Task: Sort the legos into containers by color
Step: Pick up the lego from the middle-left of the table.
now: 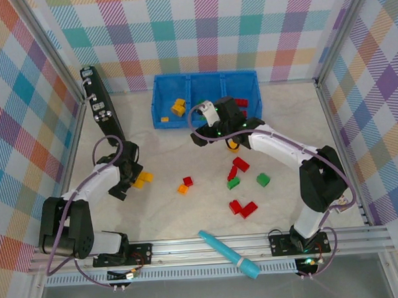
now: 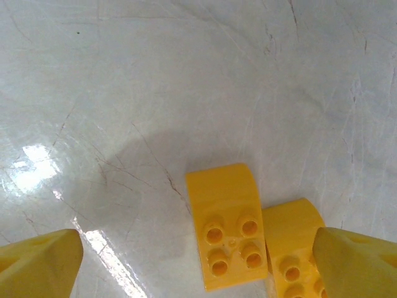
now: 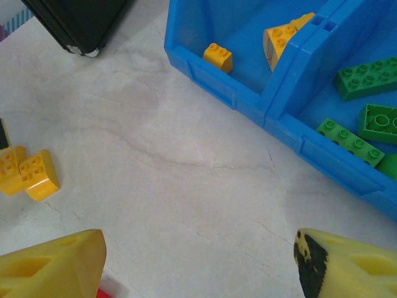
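From my seat, the pale marbled table [image 1: 166, 157] takes up most of the top view. At its upper middle sits the blue three-compartment bin [image 1: 182, 77], with yellow bricks [image 1: 177, 107] in its left compartment, green bricks [image 3: 368, 76] in the middle one and a red brick [image 1: 243, 103] in the right one. The left gripper [image 2: 197, 254] hangs low at the left of the table with its fingers [image 2: 38, 267] spread wide apart. A yellow wedge pair [image 2: 226, 233] lies on the table between them, clamped by neither (the right-hand wedge sits just beside the right finger, and I cannot tell if they touch). The right gripper [image 3: 200, 261] is just below the bin's front wall, jaws apart with nothing between them. A teal marker [image 1: 228, 253] lies slantwise near the bottom edge of the table. Loose in the centre are an orange brick [image 1: 183, 188] touching a little red brick [image 1: 188, 181]. To their right are an upper red pair [image 1: 240, 164], two separate green pieces [image 1: 263, 179] and, further down, a lower red pair [image 1: 249, 209].
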Controlling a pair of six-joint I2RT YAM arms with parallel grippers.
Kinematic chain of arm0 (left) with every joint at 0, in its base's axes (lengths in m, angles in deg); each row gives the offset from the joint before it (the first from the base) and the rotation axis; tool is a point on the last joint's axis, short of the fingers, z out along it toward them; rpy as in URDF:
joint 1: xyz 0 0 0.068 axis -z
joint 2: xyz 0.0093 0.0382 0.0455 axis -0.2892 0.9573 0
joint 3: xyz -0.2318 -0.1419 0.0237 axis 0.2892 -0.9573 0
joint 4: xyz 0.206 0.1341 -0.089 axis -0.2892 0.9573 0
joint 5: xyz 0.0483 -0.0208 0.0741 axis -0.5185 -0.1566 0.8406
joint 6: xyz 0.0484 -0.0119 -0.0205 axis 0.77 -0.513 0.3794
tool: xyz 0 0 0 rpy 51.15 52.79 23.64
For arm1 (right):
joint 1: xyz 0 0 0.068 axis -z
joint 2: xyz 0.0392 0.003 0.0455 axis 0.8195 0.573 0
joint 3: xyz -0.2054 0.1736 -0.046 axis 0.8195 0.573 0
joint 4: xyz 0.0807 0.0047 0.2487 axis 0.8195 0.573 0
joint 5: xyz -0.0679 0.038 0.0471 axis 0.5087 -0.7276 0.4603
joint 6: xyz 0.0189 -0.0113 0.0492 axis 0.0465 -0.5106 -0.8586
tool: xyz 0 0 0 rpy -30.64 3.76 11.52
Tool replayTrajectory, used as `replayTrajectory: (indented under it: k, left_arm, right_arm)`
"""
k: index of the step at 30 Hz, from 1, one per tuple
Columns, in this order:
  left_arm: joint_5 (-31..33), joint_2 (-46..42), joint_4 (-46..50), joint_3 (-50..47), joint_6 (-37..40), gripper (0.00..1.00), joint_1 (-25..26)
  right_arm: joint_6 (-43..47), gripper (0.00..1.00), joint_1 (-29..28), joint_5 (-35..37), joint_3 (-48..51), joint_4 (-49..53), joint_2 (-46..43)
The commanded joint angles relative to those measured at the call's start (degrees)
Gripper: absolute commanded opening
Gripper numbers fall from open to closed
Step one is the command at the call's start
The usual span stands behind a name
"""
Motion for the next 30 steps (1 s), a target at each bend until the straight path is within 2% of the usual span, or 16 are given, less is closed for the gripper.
replayTrajectory:
  k: [1, 17, 24, 30]
  left_arm:
    - [1.3, -1.3, -0.2, -1.8, -2.4, 0.92, -0.8]
    - [-3.9, 9.6, -9.8, -1.3, -2.4, 0.81, -3.5]
    - [-5.8, 9.0, -10.6, -5.1, -4.4, 0.60, -3.5]
    - [-6.3, 8.2, -11.0, -6.9, -5.2, 0.50, -3.5]
  right_arm:
    - [-0.7, 0.80, 0.0, -1.4, -1.0, 0.8, -0.2]
    - [-1.9, 0.80, -0.7, -2.2, -2.5, 1.2, 2.1]
    - [-1.0, 0.80, -0.8, -4.1, -4.2, 0.8, 4.0]
    - [4.2, 0.80, -3.1, -9.5, -5.0, 0.0, 5.2]
